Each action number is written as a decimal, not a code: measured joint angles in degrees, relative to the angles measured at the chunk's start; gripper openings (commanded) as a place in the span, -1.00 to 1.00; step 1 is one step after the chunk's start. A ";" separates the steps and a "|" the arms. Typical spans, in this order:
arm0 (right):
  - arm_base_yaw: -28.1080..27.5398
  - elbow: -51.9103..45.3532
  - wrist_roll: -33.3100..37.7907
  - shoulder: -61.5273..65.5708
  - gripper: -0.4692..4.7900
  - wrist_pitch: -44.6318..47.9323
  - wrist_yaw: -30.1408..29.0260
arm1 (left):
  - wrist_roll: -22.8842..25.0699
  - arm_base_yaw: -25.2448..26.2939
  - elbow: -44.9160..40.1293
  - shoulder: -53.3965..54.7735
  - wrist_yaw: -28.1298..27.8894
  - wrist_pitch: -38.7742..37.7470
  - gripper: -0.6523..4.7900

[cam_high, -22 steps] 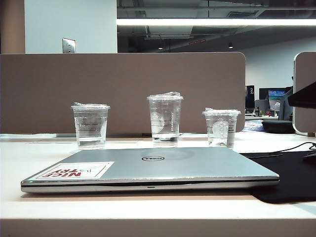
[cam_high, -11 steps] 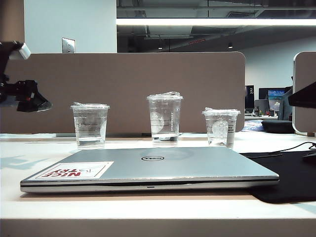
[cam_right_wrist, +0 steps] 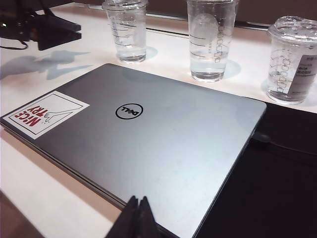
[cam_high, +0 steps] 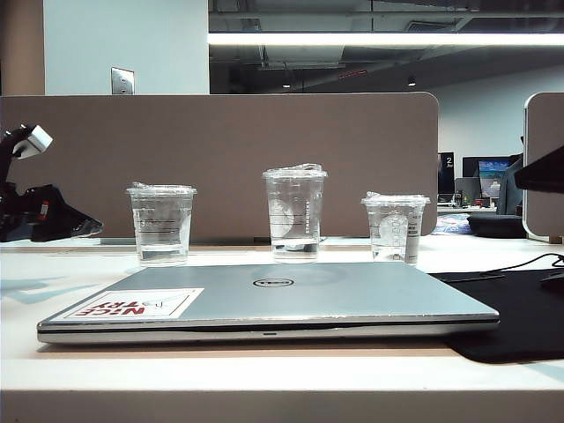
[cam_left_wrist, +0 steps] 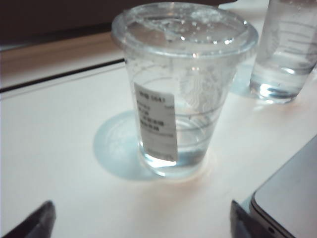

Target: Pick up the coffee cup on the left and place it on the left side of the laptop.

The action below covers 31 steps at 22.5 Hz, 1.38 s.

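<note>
The left gripper has come in from the left, jaws wide and empty, facing the coffee cup behind the laptop (right gripper shut, parked), i.e. approach underway.

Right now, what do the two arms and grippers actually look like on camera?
The left gripper is matte black, with angular tapered fingers and a small white block on the arm above it. The right gripper shows only as two slim black pointed fingers. A small red marking is visible on the left one.
</note>
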 measured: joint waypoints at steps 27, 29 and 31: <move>-0.04 0.00 0.02 0.00 -0.84 -0.02 0.00 | -6.45 -5.25 14.12 22.56 4.11 17.97 1.00; -0.04 0.00 0.00 -0.02 -0.84 -0.02 0.00 | -6.80 -6.32 15.65 22.80 4.07 16.59 1.00; -0.04 0.00 0.02 0.00 -0.84 -0.02 0.00 | -7.10 -7.37 16.72 22.88 3.91 15.47 1.00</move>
